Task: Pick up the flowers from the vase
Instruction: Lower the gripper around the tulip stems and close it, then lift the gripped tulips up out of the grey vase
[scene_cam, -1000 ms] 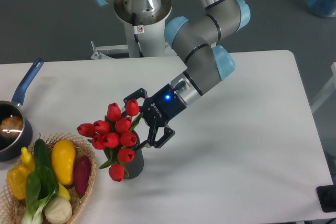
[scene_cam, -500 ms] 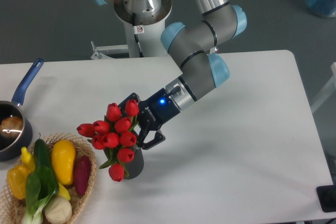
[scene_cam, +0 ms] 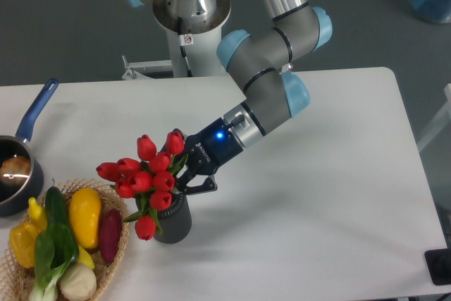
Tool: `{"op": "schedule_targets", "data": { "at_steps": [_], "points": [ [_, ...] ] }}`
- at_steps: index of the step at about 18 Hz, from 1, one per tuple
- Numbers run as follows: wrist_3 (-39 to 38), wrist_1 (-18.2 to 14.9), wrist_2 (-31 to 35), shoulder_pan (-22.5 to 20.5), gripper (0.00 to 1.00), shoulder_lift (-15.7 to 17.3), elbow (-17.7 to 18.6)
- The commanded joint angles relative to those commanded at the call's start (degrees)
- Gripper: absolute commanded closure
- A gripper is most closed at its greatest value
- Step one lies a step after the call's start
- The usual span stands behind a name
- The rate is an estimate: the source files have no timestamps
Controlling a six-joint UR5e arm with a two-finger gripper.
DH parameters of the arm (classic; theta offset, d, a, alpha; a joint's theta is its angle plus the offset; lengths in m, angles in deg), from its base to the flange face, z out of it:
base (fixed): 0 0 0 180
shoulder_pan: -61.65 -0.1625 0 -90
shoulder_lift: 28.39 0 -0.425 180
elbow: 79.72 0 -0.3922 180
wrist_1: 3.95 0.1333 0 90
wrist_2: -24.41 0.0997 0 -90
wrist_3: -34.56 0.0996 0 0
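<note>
Flowers (scene_cam: 144, 177) sit in the vase (scene_cam: 174, 220), w/ the red tulip heads leaning out toward the left edge of the desk (scene_cam: 331, 195); the bunch stands near the front edge, left of the middle.

Arm (scene_cam: 264, 79) comes down from the base behind the back edge, bends at the grey and light-blue joints, and reaches forward and to the left. Wrist is tilted down, approx. diagonal, w/ a small blue light on the black body.

Gripper (scene_cam: 184, 167) is at the right side of the bunch, just above the vase mouth. Its black fingers (scene_cam: 199, 187) look drawn in close around the stems and leaves where they leave the vase, touching the nearest tulips. If they really clamp the stems I cannot tell, the blooms hide the tips.

Tulips are smooth oval buds, bright red, w/ short green stems and leaves below. One bud hangs low in front of the vase. Vase is a small dark grey cylinder, ribbed, upright on the white, matte desk top.

At the front left corner is a woven wicker basket (scene_cam: 116, 195) w/ yellow, green and purple vegetables (scene_cam: 70, 234). At the left edge is a dark pot (scene_cam: 17, 174) w/ a blue handle.
</note>
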Motion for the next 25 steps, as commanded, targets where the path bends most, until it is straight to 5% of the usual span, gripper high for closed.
{"op": "schedule_targets", "data": {
  "at_steps": [25],
  "points": [
    [-16.2,-0.1,-10.3,-2.6,0.63,5.5,-6.4]
  ]
}}
